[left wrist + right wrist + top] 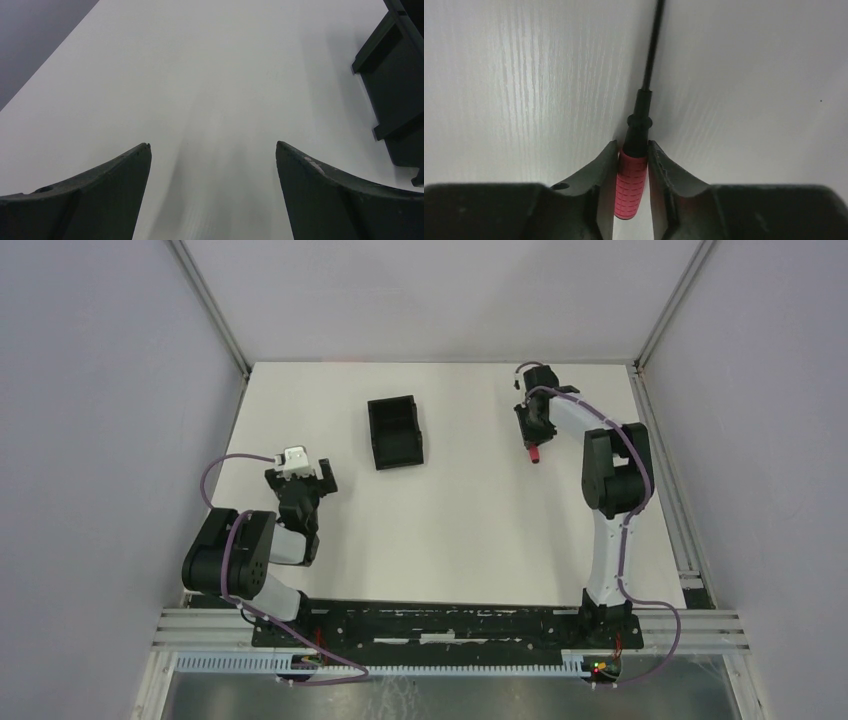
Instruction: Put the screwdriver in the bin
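Note:
The screwdriver (631,182) has a red ribbed handle and a thin dark shaft pointing away from the wrist camera. My right gripper (633,147) is shut on the front of the handle, low over the white table. In the top view the right gripper (533,445) is at the back right, with the red handle (535,454) showing at its tip. The bin (395,432), a black open tray, sits at the back centre, well left of the right gripper. My left gripper (300,478) is open and empty at the near left; the bin's corner (395,95) shows in its wrist view.
Grey walls enclose the white table (450,530) on three sides, with metal rails along the right and near edges. Both arm bases stand at the near edge.

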Action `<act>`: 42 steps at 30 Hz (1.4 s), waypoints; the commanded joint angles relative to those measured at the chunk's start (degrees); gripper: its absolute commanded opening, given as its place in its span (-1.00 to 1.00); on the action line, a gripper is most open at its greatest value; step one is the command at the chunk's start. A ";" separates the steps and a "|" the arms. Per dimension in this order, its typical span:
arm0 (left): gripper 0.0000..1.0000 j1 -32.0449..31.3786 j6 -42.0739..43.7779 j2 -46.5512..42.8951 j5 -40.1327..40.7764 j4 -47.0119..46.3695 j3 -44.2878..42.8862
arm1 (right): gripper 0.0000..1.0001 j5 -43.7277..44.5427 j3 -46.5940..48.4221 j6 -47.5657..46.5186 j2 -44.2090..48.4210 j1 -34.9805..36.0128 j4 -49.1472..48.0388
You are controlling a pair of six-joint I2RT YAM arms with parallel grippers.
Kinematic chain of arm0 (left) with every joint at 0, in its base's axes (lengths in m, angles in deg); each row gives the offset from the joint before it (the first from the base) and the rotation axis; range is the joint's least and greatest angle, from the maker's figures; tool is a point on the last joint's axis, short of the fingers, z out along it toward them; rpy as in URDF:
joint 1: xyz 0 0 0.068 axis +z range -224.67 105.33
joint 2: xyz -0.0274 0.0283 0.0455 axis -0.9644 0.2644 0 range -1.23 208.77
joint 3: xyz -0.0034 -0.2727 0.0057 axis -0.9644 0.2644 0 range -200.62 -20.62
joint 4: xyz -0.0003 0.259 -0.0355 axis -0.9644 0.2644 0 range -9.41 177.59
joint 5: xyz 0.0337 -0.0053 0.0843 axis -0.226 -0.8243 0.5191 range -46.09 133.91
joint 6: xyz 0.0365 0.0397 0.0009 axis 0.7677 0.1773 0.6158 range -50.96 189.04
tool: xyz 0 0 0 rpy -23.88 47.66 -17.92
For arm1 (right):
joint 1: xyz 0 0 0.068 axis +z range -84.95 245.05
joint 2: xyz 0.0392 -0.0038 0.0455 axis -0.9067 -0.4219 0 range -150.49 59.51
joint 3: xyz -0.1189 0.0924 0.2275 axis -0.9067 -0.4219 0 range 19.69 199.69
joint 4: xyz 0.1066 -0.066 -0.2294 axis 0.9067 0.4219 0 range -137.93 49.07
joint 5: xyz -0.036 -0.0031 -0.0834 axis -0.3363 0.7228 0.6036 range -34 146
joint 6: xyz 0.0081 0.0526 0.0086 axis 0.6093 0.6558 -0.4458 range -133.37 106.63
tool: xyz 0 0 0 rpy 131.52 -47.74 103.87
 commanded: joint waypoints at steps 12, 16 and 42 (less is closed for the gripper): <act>1.00 0.08 -0.79 0.31 -0.10 -2.02 -1.31 | -1.00 -2.65 25.15 -0.92 3.09 -2.45 24.70; 1.00 0.09 -0.79 0.30 -0.11 -2.02 -1.33 | -1.00 -6.20 20.50 5.04 6.52 -2.85 18.50; 1.00 0.09 -0.78 0.30 -0.14 -2.03 -1.30 | -1.00 0.87 20.93 -0.40 -7.39 31.69 -24.66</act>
